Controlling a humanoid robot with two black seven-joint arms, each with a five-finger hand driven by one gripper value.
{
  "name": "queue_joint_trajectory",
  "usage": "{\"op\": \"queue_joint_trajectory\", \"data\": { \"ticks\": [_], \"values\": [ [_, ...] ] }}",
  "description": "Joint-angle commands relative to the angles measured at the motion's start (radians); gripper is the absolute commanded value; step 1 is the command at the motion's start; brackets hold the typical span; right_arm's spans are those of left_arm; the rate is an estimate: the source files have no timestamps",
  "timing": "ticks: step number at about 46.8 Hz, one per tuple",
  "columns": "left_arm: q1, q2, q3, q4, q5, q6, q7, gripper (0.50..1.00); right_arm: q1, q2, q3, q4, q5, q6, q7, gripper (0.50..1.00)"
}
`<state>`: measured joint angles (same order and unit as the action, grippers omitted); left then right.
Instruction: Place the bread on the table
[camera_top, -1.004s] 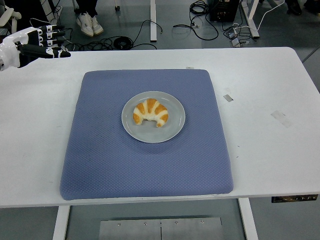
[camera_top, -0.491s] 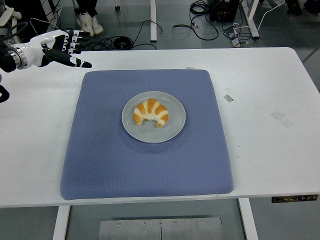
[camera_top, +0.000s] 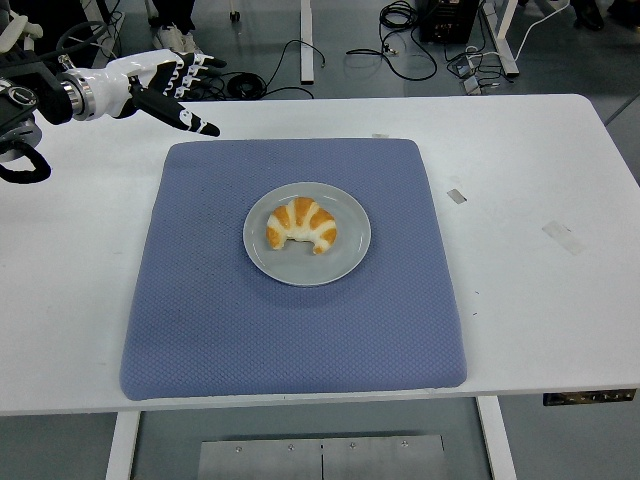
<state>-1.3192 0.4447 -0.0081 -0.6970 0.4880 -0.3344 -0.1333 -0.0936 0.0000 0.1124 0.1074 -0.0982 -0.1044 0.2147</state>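
Left hand spread, empty, above worktop far-left, near mat corner. Croissant on grey plate, mid-mat.

The bread is a golden-brown croissant with paler bands, curved so its two tips point toward the bottom of the frame. It lies flat just left of the frame's centre, whole and untouched.

The left arm is extended in from the picture's left edge at the upper left. The left hand is held out flat, with the fingers spread and nothing grasped, and the thumb is pointed forward and down.
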Motion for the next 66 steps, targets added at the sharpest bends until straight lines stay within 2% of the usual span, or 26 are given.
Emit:
{"op": "queue_joint_trajectory", "data": {
  "ticks": [1, 9, 18, 26, 32, 48, 66],
  "values": [
    [-0.003, -0.014, 0.023, -0.001, 0.007, 0.020, -0.002, 0.980, 0.000, 0.000, 0.000, 0.000, 0.000, 0.000, 0.000, 1.000],
    [-0.015, -0.046, 0.031, -0.006, 0.047, 0.055, -0.002, 0.980, 0.000, 0.000, 0.000, 0.000, 0.000, 0.000, 0.000, 1.000],
    [-0.031, -0.053, 0.036, -0.021, 0.084, 0.055, -0.002, 0.980, 0.000, 0.000, 0.000, 0.000, 0.000, 0.000, 0.000, 1.000],
    [-0.080, -0.072, 0.143, -0.058, 0.083, 0.057, -0.003, 0.980, 0.000, 0.000, 0.000, 0.000, 0.000, 0.000, 0.000, 1.000],
    [-0.081, -0.107, 0.161, -0.061, 0.084, 0.057, -0.003, 0.980, 0.000, 0.000, 0.000, 0.000, 0.000, 0.000, 0.000, 1.000],
    [-0.084, -0.136, 0.194, -0.093, 0.113, 0.060, -0.003, 0.980, 0.000, 0.000, 0.000, 0.000, 0.000, 0.000, 0.000, 1.000],
    [-0.092, -0.178, 0.257, -0.156, 0.113, 0.164, -0.003, 0.980, 0.000, 0.000, 0.000, 0.000, 0.000, 0.000, 0.000, 1.000]
  ]
}}
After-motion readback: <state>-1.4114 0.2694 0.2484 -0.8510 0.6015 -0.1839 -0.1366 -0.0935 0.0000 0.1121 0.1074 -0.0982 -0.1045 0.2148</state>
